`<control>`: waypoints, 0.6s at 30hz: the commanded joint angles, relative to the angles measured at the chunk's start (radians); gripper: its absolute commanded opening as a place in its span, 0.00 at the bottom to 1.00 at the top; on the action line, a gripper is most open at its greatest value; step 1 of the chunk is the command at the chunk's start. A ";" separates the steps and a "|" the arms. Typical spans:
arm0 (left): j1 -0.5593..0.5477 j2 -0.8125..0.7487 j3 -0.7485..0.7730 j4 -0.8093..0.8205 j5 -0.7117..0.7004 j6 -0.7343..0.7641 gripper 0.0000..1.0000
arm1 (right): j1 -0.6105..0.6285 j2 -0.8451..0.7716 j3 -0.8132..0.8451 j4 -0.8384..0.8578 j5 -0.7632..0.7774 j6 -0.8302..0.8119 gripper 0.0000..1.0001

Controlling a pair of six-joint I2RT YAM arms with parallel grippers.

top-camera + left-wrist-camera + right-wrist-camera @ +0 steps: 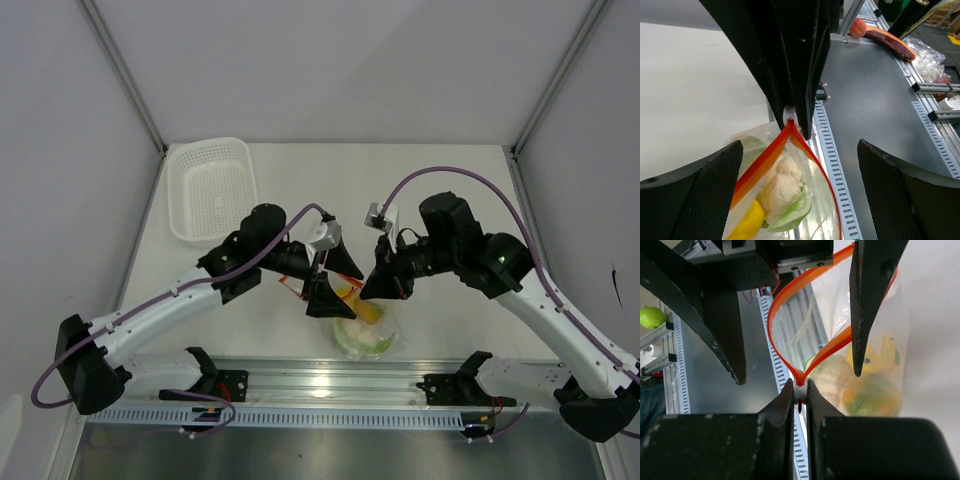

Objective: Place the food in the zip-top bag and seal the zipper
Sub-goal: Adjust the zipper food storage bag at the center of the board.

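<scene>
A white basket (210,190) is sitting well to the left of the bag (368,338). The left gripper (335,280) is hanging over the bag's mouth, fingers spread wide, holding nothing. The food (cauliflower (780,185), yellow fruit (747,225)) is lying inside the bag. The right gripper (799,390) is pinching the zipper (830,349) at the end of the bag's gaping mouth.

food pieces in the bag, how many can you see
3 clearly: a white cauliflower piece just under the zipper, a yellow fruit beside it, an orange round fruit deeper in. More may be hidden behind them.
</scene>
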 commanded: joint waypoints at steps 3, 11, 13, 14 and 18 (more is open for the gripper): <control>-0.018 0.044 0.055 -0.124 -0.084 0.066 0.87 | 0.006 0.006 0.022 0.024 -0.023 0.005 0.00; -0.016 0.015 0.056 -0.191 -0.188 0.058 0.44 | 0.006 0.015 0.035 -0.029 0.052 -0.002 0.00; -0.016 -0.005 0.058 -0.226 -0.220 0.066 0.41 | 0.006 0.031 0.043 -0.055 0.064 -0.011 0.00; -0.016 -0.011 0.059 -0.236 -0.230 0.066 0.40 | 0.006 0.037 0.046 -0.068 0.067 -0.016 0.00; -0.016 -0.029 0.055 -0.256 -0.251 0.065 0.21 | 0.006 0.063 0.040 -0.094 0.057 -0.019 0.00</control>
